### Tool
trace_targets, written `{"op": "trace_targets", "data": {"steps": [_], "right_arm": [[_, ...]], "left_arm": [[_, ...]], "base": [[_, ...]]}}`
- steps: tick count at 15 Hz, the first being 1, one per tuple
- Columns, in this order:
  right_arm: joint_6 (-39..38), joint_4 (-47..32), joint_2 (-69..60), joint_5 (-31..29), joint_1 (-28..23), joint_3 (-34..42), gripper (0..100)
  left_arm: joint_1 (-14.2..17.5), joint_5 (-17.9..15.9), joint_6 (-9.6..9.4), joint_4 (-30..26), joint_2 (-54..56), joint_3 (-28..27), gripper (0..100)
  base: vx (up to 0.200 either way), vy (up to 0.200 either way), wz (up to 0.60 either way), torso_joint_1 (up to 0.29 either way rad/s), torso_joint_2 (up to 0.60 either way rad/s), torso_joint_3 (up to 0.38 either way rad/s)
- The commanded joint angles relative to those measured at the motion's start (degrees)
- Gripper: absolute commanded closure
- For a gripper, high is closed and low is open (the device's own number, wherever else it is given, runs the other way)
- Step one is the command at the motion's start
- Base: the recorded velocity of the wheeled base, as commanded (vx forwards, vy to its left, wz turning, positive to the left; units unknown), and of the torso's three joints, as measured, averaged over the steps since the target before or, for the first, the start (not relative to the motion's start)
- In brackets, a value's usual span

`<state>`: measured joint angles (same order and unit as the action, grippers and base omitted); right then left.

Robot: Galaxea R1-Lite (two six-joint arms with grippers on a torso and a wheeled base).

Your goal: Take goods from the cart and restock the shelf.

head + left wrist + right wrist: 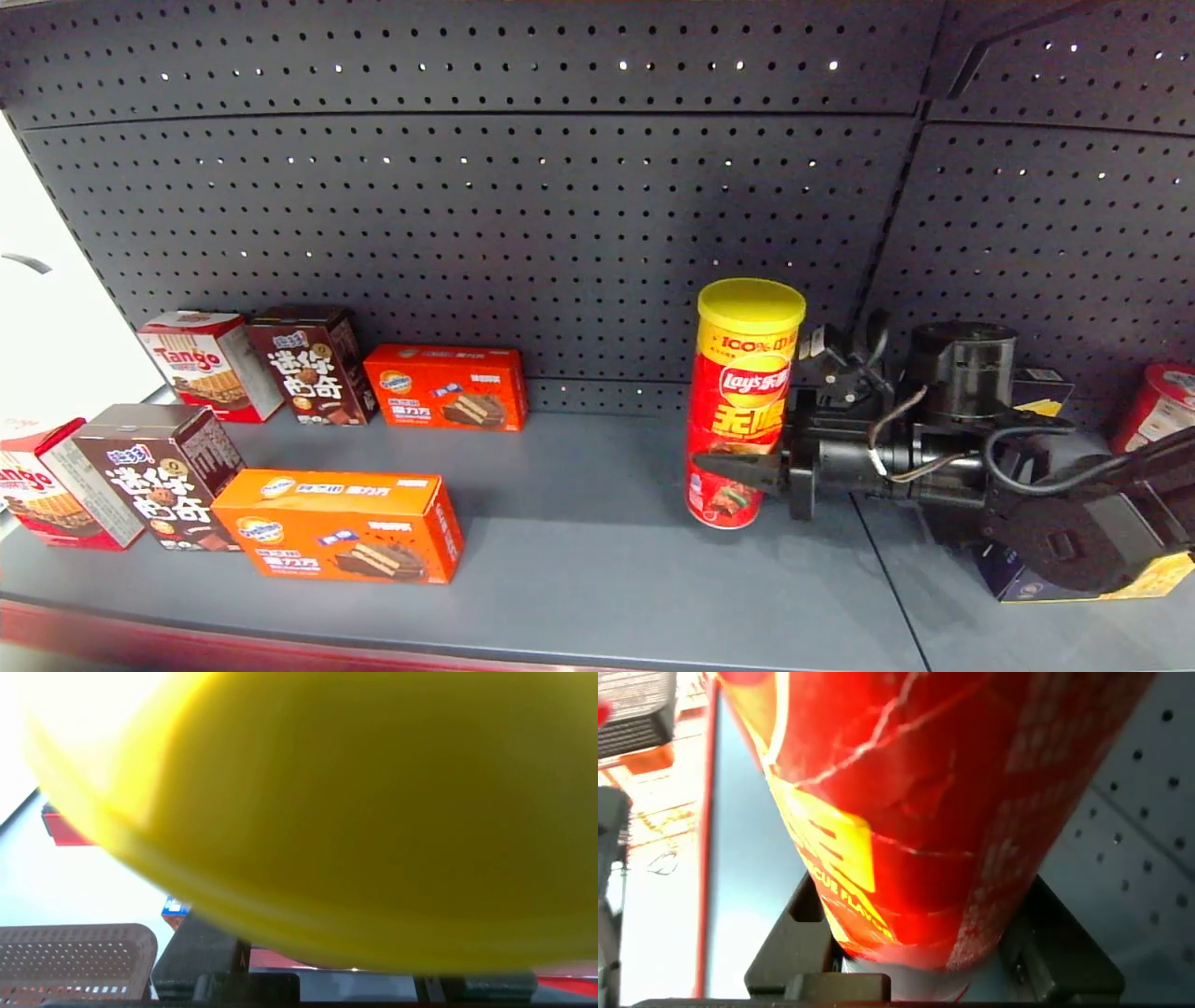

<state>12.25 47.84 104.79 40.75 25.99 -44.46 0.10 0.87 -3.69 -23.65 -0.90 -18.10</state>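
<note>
1. The chips can (747,401) is a tall tube with a flat yellow lid. Its body is red, with a yellow band below the lid and yellow lettering down the side.
2. It stands upright over the open middle stretch of the shelf (597,551), with its base close to the board. The pegboard back (467,215) is behind it.
3. The right gripper (747,459) comes in level from the right and is clamped on the can's lower half. One finger crosses the front of the can. In the right wrist view, the dark fingers of the right gripper (924,943) press both sides of the red wall.
4. In the left wrist view, a rounded yellow surface (355,812) sits right against the camera above the left gripper (318,975). It may be a lid like the can's, but it is too close to be sure, and I cannot tell this gripper's grip.
5. To the can's left, well apart from it, there are two rows of boxes. Each row has a wafer box (207,362), a brown box (313,362) and an orange cake box (446,385).
</note>
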Motion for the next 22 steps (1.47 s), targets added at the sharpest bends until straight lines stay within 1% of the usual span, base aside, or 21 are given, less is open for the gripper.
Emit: {"op": "trace_targets", "data": {"steps": [1, 3, 5, 8, 12, 20, 22], "right_arm": [[-0.1, 3.4, -4.6, 0.2, 0.1, 5.8, 100], [-0.3, 7.4, -4.9, 0.2, 0.2, 9.2, 100], [-2.9, 13.1, -5.4, 0.2, 1.3, 14.1, 100], [-5.1, 19.4, -4.8, -0.2, 2.3, 18.2, 100], [-5.0, 21.1, -4.7, -0.3, 2.7, 21.6, 100], [-4.5, 21.2, -0.2, -0.6, 3.3, 20.8, 100], [-4.4, 22.9, 1.6, -0.5, 3.2, 20.8, 100]], "left_arm": [[0.0, -0.1, 0.00, 0.0, 0.1, 0.0, 100], [0.0, 0.0, -0.09, 0.1, 0.1, -0.3, 100], [0.0, 0.3, -0.09, 0.1, 0.2, -0.6, 100], [0.0, 0.4, -0.09, 0.0, 0.2, -1.1, 100], [0.1, 0.4, -0.09, 0.0, 0.2, -1.0, 100], [0.1, 0.4, -0.09, 0.0, 0.2, -1.1, 100], [0.0, 0.4, -0.09, 0.1, 0.2, -0.9, 100]], "base": [[0.000, 0.000, 0.00, 0.000, 0.00, 0.000], [0.000, 0.000, 0.00, 0.000, 0.00, 0.000], [0.000, 0.000, 0.00, 0.000, 0.00, 0.000], [0.000, 0.000, 0.00, 0.000, 0.00, 0.000], [0.000, 0.000, 0.00, 0.000, 0.00, 0.000], [0.000, 0.000, 0.00, 0.000, 0.00, 0.000], [0.000, 0.000, 0.00, 0.000, 0.00, 0.000]]}}
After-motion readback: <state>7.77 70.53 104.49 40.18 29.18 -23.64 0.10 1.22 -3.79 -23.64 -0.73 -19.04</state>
